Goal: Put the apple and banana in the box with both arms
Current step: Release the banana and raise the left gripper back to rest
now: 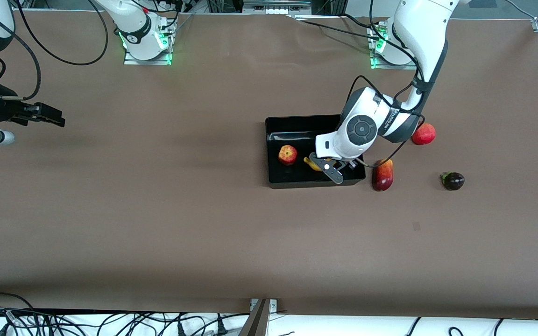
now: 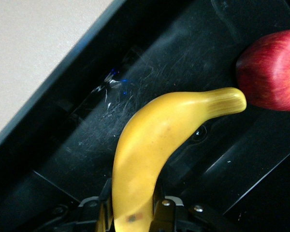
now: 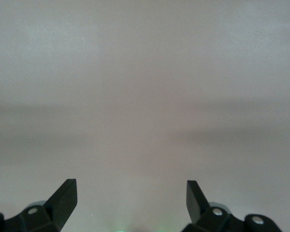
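Tabletop (image 1: 166, 224), brown and broad, with wide bare surface between the right arm's end and the box. Right gripper (image 1: 56, 119) hangs over the table at the right arm's end, well apart from all the fruit, its fingers (image 3: 65, 198) spread wide over bare surface; this arm waits. Near the middle sits the black box (image 1: 297, 126), its low walls open at the top. The apple (image 1: 287, 154) lies inside it, toward the right arm's end. Beside the apple, the banana (image 2: 159, 140) is inside the box too, its tip almost touching the apple. Left arm bends down from its base, wrist over the box's end wall. Left gripper (image 1: 326, 165) pinches the banana between its fingers. Just outside that wall lies a mango (image 1: 383, 175); a pomegranate (image 1: 423, 134) and a dark fruit (image 1: 453, 181) lie farther toward the left arm's end.
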`<control>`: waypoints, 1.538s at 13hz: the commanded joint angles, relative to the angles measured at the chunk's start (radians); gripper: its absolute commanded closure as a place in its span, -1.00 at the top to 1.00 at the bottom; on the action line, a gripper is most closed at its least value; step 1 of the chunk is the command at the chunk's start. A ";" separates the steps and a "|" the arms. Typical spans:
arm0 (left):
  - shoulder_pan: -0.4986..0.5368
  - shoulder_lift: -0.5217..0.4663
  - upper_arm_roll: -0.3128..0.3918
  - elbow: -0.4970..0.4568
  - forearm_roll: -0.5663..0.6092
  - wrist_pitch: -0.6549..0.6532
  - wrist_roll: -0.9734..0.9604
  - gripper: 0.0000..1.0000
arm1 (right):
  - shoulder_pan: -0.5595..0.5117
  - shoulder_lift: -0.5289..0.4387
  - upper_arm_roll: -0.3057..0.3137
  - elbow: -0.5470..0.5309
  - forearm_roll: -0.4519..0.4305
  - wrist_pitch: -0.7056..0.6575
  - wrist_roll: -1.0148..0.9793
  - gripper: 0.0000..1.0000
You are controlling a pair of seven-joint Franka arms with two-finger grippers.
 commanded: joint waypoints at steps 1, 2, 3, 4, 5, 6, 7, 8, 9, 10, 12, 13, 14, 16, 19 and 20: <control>-0.009 -0.011 0.010 -0.006 0.000 -0.001 0.006 1.00 | 0.000 0.005 -0.007 0.016 0.016 -0.013 -0.008 1.00; -0.007 -0.023 0.010 -0.007 0.000 -0.006 0.000 1.00 | 0.005 0.005 -0.005 0.016 0.013 -0.015 -0.006 1.00; -0.004 -0.042 0.010 -0.006 0.000 -0.013 0.000 1.00 | 0.010 0.004 -0.004 0.015 0.007 -0.015 -0.002 1.00; 0.003 -0.072 0.010 -0.006 0.000 -0.035 0.004 1.00 | 0.008 0.004 -0.004 0.015 0.009 -0.016 0.002 1.00; 0.025 -0.112 0.010 0.000 0.000 -0.068 0.008 1.00 | 0.008 0.004 -0.004 0.013 0.007 -0.016 -0.004 1.00; 0.058 -0.163 0.010 0.003 0.000 -0.111 0.008 1.00 | 0.008 0.004 -0.004 0.015 0.009 -0.016 -0.005 1.00; 0.091 -0.219 0.010 0.005 -0.002 -0.169 0.006 1.00 | 0.008 0.004 -0.002 0.015 0.007 -0.016 0.000 1.00; 0.127 -0.278 0.009 0.008 -0.012 -0.223 -0.005 1.00 | 0.008 0.004 -0.002 0.016 0.007 -0.015 0.000 1.00; 0.164 -0.336 0.009 0.010 -0.012 -0.261 -0.012 1.00 | 0.008 0.004 -0.002 0.018 0.006 -0.013 0.002 1.00; 0.202 -0.390 0.010 0.011 -0.011 -0.298 -0.023 1.00 | 0.005 0.004 -0.002 0.018 0.004 -0.015 0.002 1.00; 0.278 -0.468 0.010 0.034 0.000 -0.415 -0.070 1.00 | 0.005 0.004 -0.004 0.016 0.003 -0.015 -0.005 1.00; 0.316 -0.493 0.012 0.062 0.000 -0.491 -0.080 1.00 | 0.005 0.004 -0.004 0.016 0.001 -0.015 -0.008 1.00; 0.341 -0.519 0.016 0.082 0.002 -0.559 -0.109 1.00 | 0.005 0.005 -0.004 0.018 0.001 -0.013 -0.008 1.00; 0.353 -0.562 0.030 0.094 0.015 -0.630 -0.213 1.00 | 0.002 0.005 -0.005 0.016 0.000 -0.013 -0.009 1.00; 0.367 -0.570 0.033 0.132 0.046 -0.658 -0.242 1.00 | 0.002 0.005 -0.005 0.016 0.001 -0.015 -0.009 1.00; 0.384 -0.586 0.032 0.131 0.046 -0.659 -0.246 1.00 | 0.002 0.005 -0.007 0.016 0.001 -0.015 -0.008 1.00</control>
